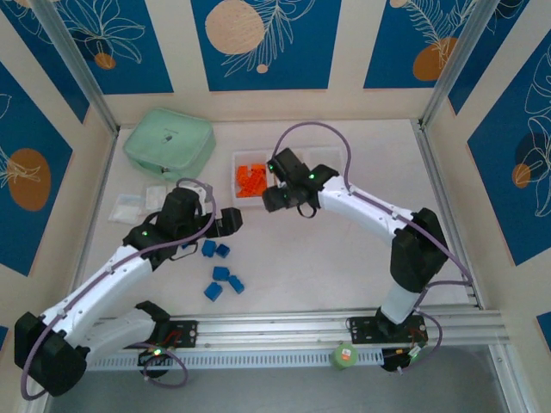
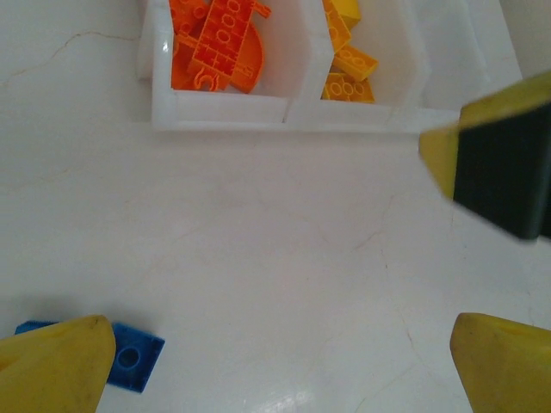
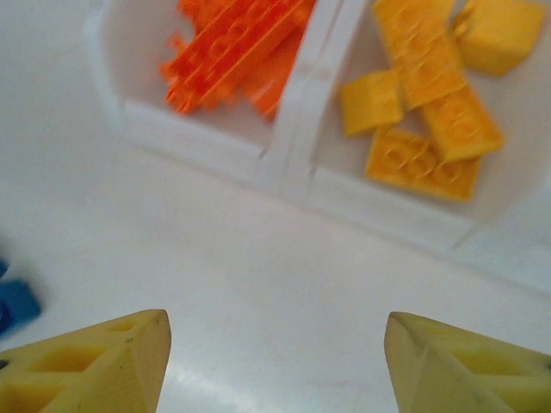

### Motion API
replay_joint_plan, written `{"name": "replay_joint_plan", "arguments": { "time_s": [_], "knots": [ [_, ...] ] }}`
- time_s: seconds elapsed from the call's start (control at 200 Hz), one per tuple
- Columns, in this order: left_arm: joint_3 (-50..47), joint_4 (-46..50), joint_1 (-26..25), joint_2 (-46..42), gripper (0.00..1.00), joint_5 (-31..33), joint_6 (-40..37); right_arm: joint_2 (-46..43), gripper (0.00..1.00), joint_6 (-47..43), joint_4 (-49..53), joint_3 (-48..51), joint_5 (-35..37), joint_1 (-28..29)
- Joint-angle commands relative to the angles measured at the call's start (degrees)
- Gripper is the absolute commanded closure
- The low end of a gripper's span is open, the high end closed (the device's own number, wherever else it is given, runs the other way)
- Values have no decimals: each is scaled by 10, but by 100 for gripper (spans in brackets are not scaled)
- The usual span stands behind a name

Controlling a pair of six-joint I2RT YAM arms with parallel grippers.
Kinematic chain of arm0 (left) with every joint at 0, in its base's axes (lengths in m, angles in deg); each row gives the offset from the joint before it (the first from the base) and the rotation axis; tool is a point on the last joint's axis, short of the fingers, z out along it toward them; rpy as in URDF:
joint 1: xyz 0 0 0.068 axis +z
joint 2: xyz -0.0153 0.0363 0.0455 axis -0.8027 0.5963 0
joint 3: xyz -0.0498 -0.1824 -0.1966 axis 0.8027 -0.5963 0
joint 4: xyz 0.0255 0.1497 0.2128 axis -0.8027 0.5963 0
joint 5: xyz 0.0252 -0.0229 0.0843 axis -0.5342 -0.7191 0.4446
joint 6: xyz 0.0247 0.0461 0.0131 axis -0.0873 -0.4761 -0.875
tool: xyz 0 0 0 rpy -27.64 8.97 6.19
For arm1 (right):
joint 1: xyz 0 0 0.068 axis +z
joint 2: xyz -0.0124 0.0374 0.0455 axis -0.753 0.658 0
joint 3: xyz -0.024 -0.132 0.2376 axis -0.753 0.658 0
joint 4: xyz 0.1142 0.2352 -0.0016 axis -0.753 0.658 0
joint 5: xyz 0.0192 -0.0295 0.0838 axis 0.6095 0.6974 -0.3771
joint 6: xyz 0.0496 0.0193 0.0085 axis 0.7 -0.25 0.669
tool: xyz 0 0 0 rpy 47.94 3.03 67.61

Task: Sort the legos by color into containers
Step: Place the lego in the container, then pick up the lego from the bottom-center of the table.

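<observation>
In the left container (image 1: pixel 235 158), red-orange legos (image 1: pixel 250 181) were held, and yellow legos (image 3: pixel 430 112) in the middle container (image 3: pixel 387 211). Blue legos (image 1: pixel 221 274) were scattered on the desk (image 1: pixel 327 258) nearer. The right fingers (image 3: pixel 95 361) were spread wide, empty, just near of the containers. The left fingers (image 2: pixel 60 366) were spread wide beside 1 blue lego (image 2: pixel 136 357).

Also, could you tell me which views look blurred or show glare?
Top external: sharp, evenly lit, only soft shadows. Left wrist: faint glare on the table, yellow fingertips out of focus. Right wrist: soft throughout, the yellow-orange bricks blurred.
</observation>
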Motion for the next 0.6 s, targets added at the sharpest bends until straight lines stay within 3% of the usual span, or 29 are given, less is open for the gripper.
{"name": "replay_joint_plan", "arguments": {
  "time_s": [0.0,0.28,0.45,0.595],
  "knots": [
    [-10,53,8,-29,1,-7,-14,-39,30,13,-1,42,-34,33],
    [-45,125,9,-97,1,21,2,-36,22,33,-68,114,-76,156],
    [-58,156,10,-137,1,39,18,5,19,53,-132,133,-114,196],
    [-61,182,10,-163,1,53,24,36,19,56,-147,131,-94,223]
  ]
}}
